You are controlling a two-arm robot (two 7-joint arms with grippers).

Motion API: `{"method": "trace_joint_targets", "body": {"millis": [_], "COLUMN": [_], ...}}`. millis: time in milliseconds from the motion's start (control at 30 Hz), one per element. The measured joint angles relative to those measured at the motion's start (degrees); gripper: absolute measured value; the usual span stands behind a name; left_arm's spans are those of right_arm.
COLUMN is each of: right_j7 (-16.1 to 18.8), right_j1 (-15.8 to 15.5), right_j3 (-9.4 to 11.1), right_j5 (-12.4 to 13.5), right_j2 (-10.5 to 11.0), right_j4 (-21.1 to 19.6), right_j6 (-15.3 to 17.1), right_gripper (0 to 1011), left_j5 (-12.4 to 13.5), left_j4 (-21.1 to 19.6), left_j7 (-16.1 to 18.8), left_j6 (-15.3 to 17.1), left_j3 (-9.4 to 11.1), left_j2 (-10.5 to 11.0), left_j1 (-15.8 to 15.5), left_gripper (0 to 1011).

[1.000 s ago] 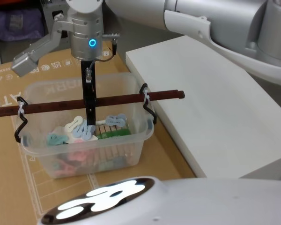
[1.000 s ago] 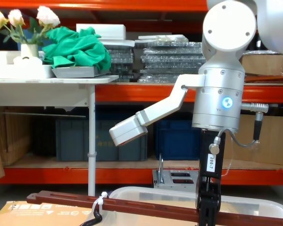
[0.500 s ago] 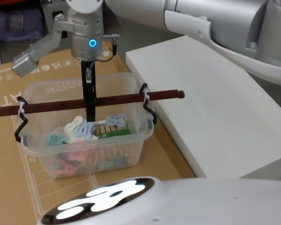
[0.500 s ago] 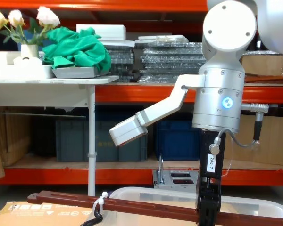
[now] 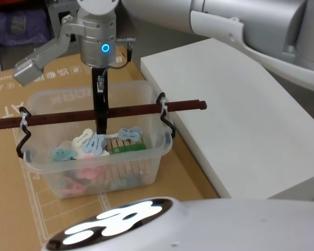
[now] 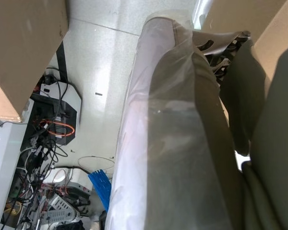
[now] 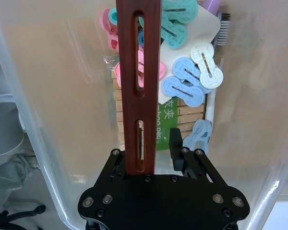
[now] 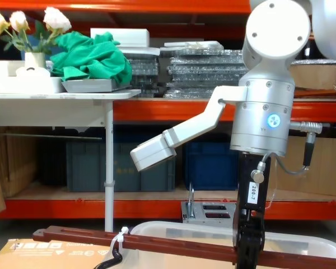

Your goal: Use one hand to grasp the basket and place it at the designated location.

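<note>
Shifting a touch to the right since a second ago, the wrist with its one blue glowing ring (image 5: 105,48) is now hanging slightly off its earlier spot above the basket (image 5: 146,172), while the basket itself is sitting where it was, on one sheet of brown cardboard (image 5: 5,198). The right gripper (image 5: 100,125) is reaching straight down into the basket and is closing narrowly around the one dark red-brown handle (image 5: 136,110), gripping it near the middle of its length. From the wrist, one black finger (image 7: 175,143) is showing just beside the bar, the other being hidden behind it. The handle is lying across the basket's top and sticking out past both of its ends. Two black wire hooks, one at the basket's left end (image 5: 24,141) and one at its right end (image 5: 167,123), are joining it to the rim, each with one white zip tie (image 5: 164,109). Inside the basket, one white clip (image 7: 206,60) is lying among blue, teal and pink ones on a row of wooden pegs (image 7: 182,112). One white slab (image 5: 240,115) is standing just to the right of the basket. Behind the basket, dark blue and grey crates (image 8: 120,168) are resting on a low shelf, and one small grey metal box (image 8: 206,212) is standing beyond the rim.
</note>
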Motion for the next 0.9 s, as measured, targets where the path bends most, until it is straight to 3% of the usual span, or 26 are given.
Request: {"method": "trace_joint_targets", "body": {"millis": [133, 500, 900], "right_j7": [0.1, -0.2, -0.2], "right_j1": [0.8, 2.1, 3.7], "right_j3": [0.0, 0.1, 1.0], "right_j5": [-0.4, -0.5, 1.6], "right_j2": [1.4, 4.0, 7.8], "right_j4": [-3.0, -8.1, -13.3], "right_j6": [1.3, 2.8, 4.6], "right_gripper": [319, 9, 1], "left_j5": [0.0, 0.0, 0.0], "left_j4": [0.0, 0.0, 0.0], "left_j7": [0.0, 0.0, 0.0], "left_j6": [0.0, 0.0, 0.0], "left_j3": [0.0, 0.0, 0.0], "left_j2": [0.0, 0.0, 0.0], "left_j1": [0.0, 0.0, 0.0], "left_gripper": [0, 0, 0]}}
